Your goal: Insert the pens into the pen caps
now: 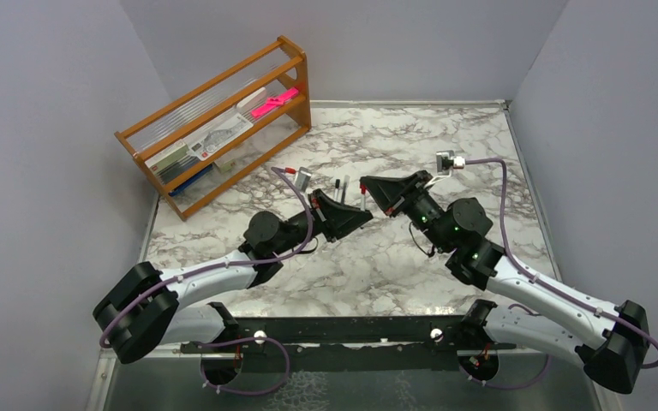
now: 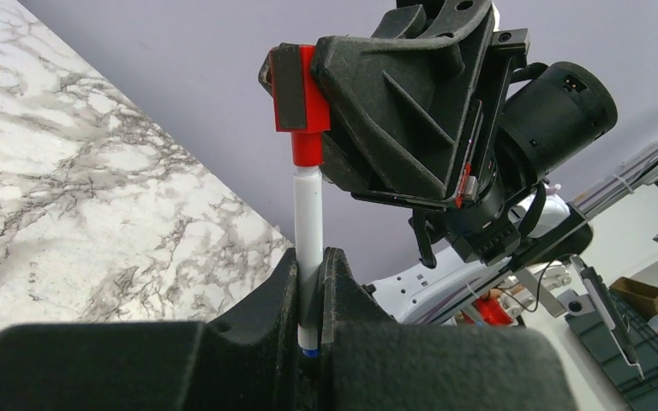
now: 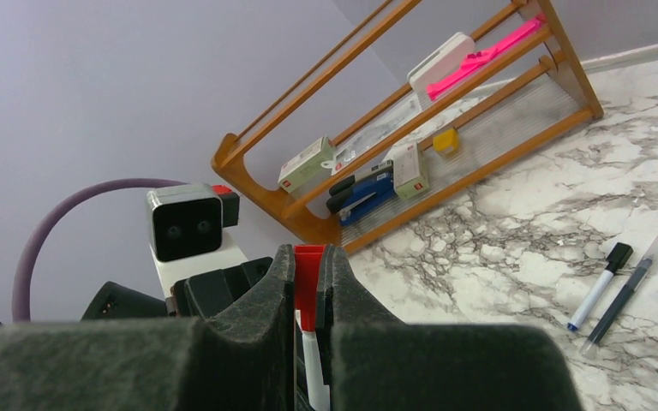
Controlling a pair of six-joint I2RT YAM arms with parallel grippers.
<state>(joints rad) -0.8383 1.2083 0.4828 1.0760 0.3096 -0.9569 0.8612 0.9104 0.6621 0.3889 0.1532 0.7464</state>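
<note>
Above table (image 1: 351, 265) centre | left fingers (image 2: 281, 295) clamped on white pen (image 2: 308, 214) | right fingers (image 3: 278, 291) clamped on red cap (image 3: 308, 278)

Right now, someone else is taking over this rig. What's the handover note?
Left hand: shut on the white pen.
Right hand: shut on the red cap.
The pen's tip is at the cap's mouth; full seating not confirmed.
On the table: black-capped pen and clear-capped pen, both look done.
Left: press pen and red cap together, then set down.
</note>
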